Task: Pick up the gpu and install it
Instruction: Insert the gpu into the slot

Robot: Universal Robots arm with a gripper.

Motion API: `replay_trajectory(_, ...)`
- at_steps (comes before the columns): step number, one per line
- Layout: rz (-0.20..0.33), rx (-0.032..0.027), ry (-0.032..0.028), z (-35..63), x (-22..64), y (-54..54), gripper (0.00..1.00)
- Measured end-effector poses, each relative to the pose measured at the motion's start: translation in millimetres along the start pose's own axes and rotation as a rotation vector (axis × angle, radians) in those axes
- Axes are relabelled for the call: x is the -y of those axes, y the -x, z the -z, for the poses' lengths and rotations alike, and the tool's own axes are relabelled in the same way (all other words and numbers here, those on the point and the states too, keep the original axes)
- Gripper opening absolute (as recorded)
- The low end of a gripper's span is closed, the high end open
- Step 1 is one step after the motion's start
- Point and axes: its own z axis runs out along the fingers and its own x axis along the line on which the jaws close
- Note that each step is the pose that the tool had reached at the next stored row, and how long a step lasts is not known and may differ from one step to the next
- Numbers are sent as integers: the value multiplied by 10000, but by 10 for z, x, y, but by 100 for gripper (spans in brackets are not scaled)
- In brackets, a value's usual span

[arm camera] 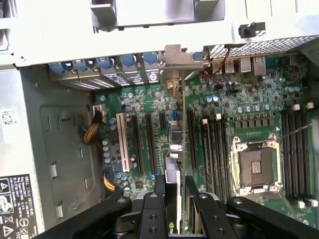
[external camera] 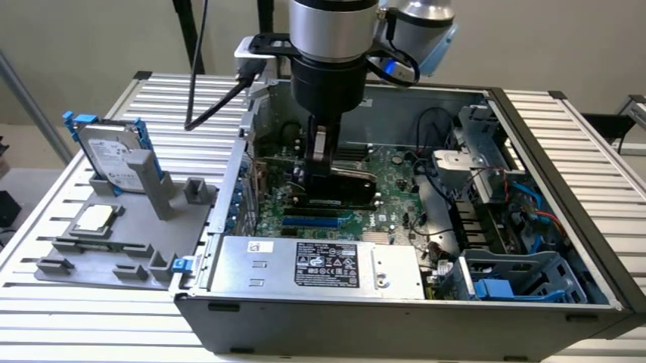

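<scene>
At the exterior view's left, a silver blue-railed hard drive (external camera: 111, 155) stands on a grey tray (external camera: 126, 246). Inside the open grey case (external camera: 404, 318), my black gripper (external camera: 322, 177) grips the thin dark gpu card (external camera: 349, 186), edge-on over the green motherboard (external camera: 389, 171), with open board to the exterior view's right.

hard drive (external camera: 109, 155) – upright in gray holder (external camera: 141, 236) | power supply (external camera: 313, 265) – in open case (external camera: 404, 325) | cpu socket (arm camera: 255, 167) on motherboard (arm camera: 224, 99)
</scene>
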Motion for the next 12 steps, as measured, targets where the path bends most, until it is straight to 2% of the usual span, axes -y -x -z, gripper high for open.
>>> replay_trajectory(5,93,128,-14,-82,-8,-3,27)
replay_trajectory(8,279,160,-7,-137,-10,-4,27)
replay_trajectory(12,765,168,10,-207,-10,-6,27)
